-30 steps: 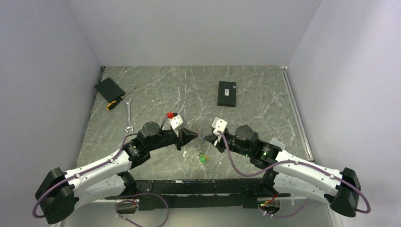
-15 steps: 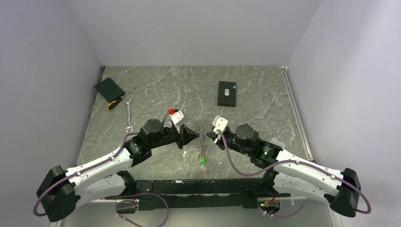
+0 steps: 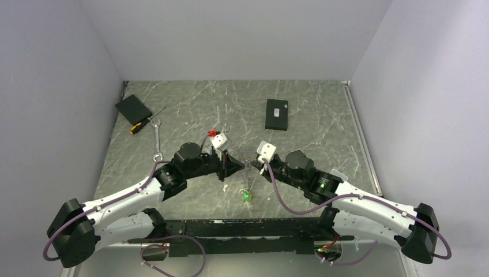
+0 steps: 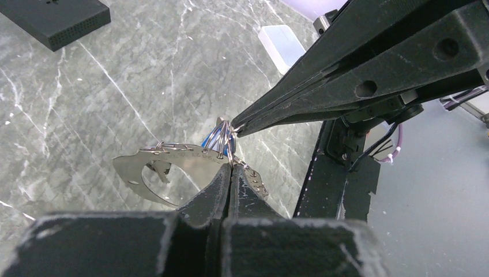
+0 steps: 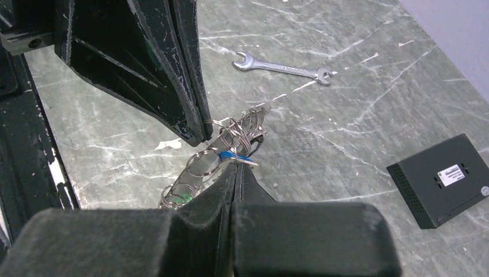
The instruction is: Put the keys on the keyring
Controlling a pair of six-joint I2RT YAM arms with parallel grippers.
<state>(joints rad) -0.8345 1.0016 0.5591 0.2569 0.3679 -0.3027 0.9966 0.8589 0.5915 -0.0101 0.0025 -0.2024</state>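
Above the table's middle, my two grippers meet tip to tip with the keyring (image 3: pixel 247 168) stretched between them. My left gripper (image 4: pixel 232 167) is shut on the keyring's thin wire beside a flat silver loop (image 4: pixel 151 168) and a short chain (image 4: pixel 255 182). My right gripper (image 5: pixel 236 166) is shut on a ring at the blue key (image 5: pixel 237 156); in the left wrist view its fingertips (image 4: pixel 245 124) reach in from the upper right. Several small split rings (image 5: pixel 242 128) bunch at the pinch. A green key (image 3: pixel 247 195) hangs lowest, just over the table.
A silver wrench (image 3: pixel 157 141), a screwdriver (image 3: pixel 142 124) and a black box (image 3: pixel 133 108) lie at the back left. Another black box (image 3: pixel 277 114) sits at the back middle. A second wrench (image 5: pixel 282 68) lies beyond the left fingers. A white scrap (image 5: pixel 167 144) lies under the bundle.
Both arms have moved only a little, and the bundle has stayed in about the same place. Both grippers have stayed shut.
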